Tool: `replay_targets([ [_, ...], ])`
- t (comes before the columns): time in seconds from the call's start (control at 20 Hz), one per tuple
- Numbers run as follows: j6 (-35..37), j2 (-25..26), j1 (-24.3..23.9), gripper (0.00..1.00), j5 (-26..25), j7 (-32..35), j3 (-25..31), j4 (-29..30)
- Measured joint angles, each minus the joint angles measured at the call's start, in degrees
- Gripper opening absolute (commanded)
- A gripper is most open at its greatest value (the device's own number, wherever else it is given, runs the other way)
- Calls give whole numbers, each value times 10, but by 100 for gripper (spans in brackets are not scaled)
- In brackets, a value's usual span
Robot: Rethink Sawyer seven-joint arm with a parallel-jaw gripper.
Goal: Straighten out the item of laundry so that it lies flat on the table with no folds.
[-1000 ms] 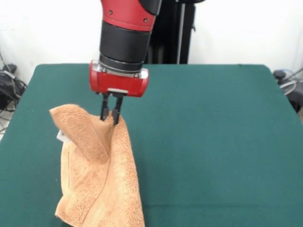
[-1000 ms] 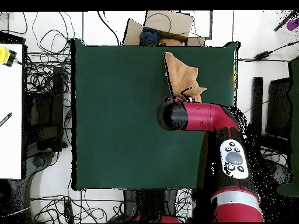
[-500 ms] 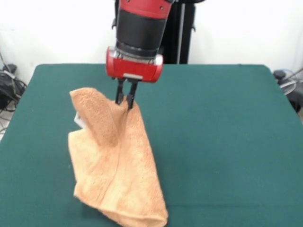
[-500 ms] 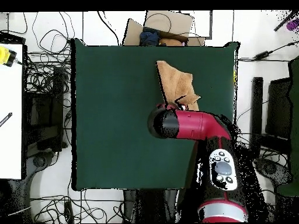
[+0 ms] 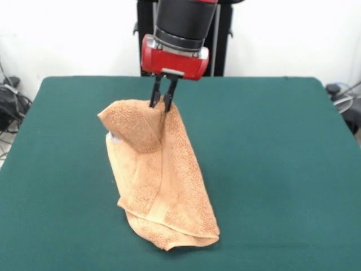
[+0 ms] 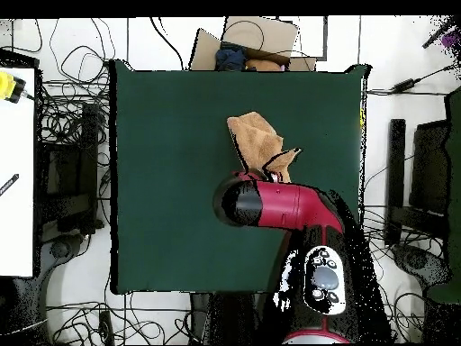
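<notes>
The orange-tan terry towel [image 5: 161,175] hangs bunched from my gripper [image 5: 161,104], which is shut on its top edge. The cloth's upper part is lifted and folded over itself, while its lower end drags crumpled on the dark green table [image 5: 271,169]. A bit of white tag [image 5: 113,137] peeks out at the towel's left side. From overhead, the towel [image 6: 254,141] lies near the table's [image 6: 171,180] middle, partly covered by the red arm, and the gripper itself is hidden under the arm.
Cables and dark equipment [image 5: 11,104] lie off the table's left edge in the front view. Overhead, a cardboard box [image 6: 257,40] sits beyond the far edge, and a white bench [image 6: 16,171] stands at the left.
The gripper has moved right and away from the front camera, dragging the towel with it. The towel's lower end has slid fully into view on the table.
</notes>
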Motion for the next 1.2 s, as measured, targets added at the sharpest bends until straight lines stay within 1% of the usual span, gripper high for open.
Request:
replay_targets([
  [0.2, -15, 13, -4, 0, 2, 0, -3, 0],
  [0.25, -35, 25, -8, 0, 1, 0, -3, 0],
  [0.5, -85, 50, -19, 0, 2, 0, -3, 0],
  [0.55, -110, 62, -25, 0, 2, 0, -3, 0],
  [0.7, -131, 74, -27, 0, 2, 0, -5, 0],
  [1.2, -136, 83, -24, 0, 2, 0, -14, 0],
])
